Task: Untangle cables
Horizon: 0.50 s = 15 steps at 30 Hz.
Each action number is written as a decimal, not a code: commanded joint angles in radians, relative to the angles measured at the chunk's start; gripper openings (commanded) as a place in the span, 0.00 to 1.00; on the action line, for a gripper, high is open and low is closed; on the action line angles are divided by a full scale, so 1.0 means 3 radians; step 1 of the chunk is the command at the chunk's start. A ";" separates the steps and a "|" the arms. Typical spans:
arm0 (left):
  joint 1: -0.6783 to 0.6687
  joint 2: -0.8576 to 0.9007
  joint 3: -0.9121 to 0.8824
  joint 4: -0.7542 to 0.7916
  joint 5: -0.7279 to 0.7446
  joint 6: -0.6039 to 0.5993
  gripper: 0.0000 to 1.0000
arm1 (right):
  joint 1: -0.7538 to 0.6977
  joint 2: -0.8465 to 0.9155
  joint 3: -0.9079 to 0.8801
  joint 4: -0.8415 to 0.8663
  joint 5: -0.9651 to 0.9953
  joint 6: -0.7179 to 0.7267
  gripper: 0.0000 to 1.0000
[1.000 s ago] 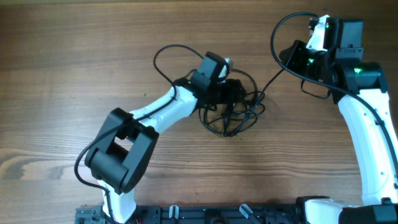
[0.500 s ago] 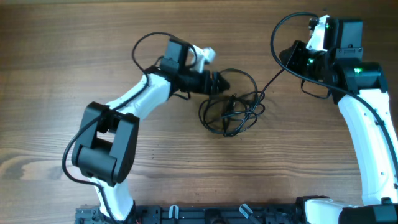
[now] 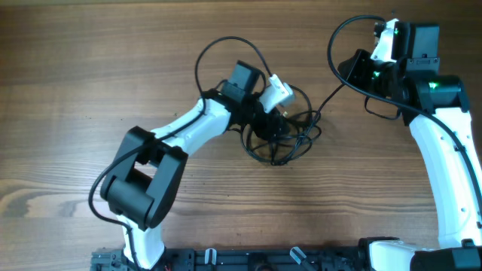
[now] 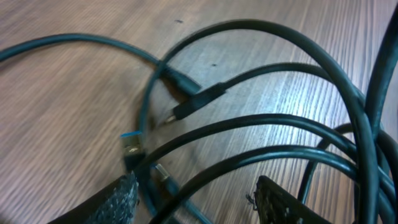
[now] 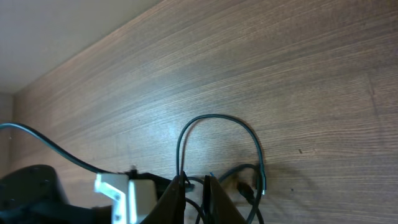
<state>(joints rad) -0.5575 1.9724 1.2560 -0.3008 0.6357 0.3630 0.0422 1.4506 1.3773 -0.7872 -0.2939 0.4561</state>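
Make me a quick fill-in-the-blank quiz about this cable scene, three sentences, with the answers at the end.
1. The left gripper is down at the tangle of black cables with its jaws ____.
2. The table under the cables has a ____ surface.
3. The arm that is off to the side, away from the tangle, is the ____ one.

Answers: open; wood; right

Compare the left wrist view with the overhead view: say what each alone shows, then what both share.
Left wrist only: the left gripper open over the cables, and up close a blue-tipped plug and a black plug. Overhead only: the cables' whole looped outline, and the right arm off to the side. Both: the cables on the wooden table.
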 commanded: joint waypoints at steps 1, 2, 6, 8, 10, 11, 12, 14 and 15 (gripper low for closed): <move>-0.0113 0.0141 0.0022 0.0139 -0.0020 0.0188 0.61 | -0.0008 -0.0055 0.0093 -0.0001 -0.0004 0.0024 0.04; -0.0131 0.0151 0.0022 0.0192 -0.0022 0.0188 0.56 | -0.0008 -0.0055 0.0093 -0.0001 -0.0004 0.0023 0.04; -0.0117 0.0151 0.0022 0.0581 -0.0225 0.0164 0.04 | -0.0008 -0.0055 0.0093 -0.0011 -0.0001 0.0024 0.04; -0.0065 0.0132 0.0023 0.0782 -0.0318 0.0062 0.04 | -0.0008 -0.0055 0.0093 -0.0034 0.0017 0.0024 0.04; 0.0032 0.0048 0.0023 0.0992 -0.0605 -0.0514 0.04 | -0.0009 -0.0055 0.0093 -0.0090 0.0106 0.0053 0.04; 0.0102 -0.0028 0.0023 0.1041 -0.0759 -0.0827 0.04 | -0.0009 -0.0055 0.0093 -0.0141 0.0192 0.0098 0.04; 0.0165 -0.0113 0.0023 0.1072 -0.0843 -0.1101 0.04 | -0.0009 -0.0055 0.0093 -0.0175 0.0259 0.0153 0.04; 0.0264 -0.0301 0.0027 0.1095 -0.0853 -0.1452 0.04 | -0.0009 -0.0055 0.0093 -0.0203 0.0319 0.0205 0.04; 0.0303 -0.0393 0.0028 0.1094 -0.0853 -0.1579 0.04 | -0.0009 -0.0055 0.0093 -0.0206 0.0320 0.0215 0.04</move>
<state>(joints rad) -0.5224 1.9839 1.2556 0.0082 0.4503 0.1406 0.0422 1.4506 1.3773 -0.8440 -0.2462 0.4824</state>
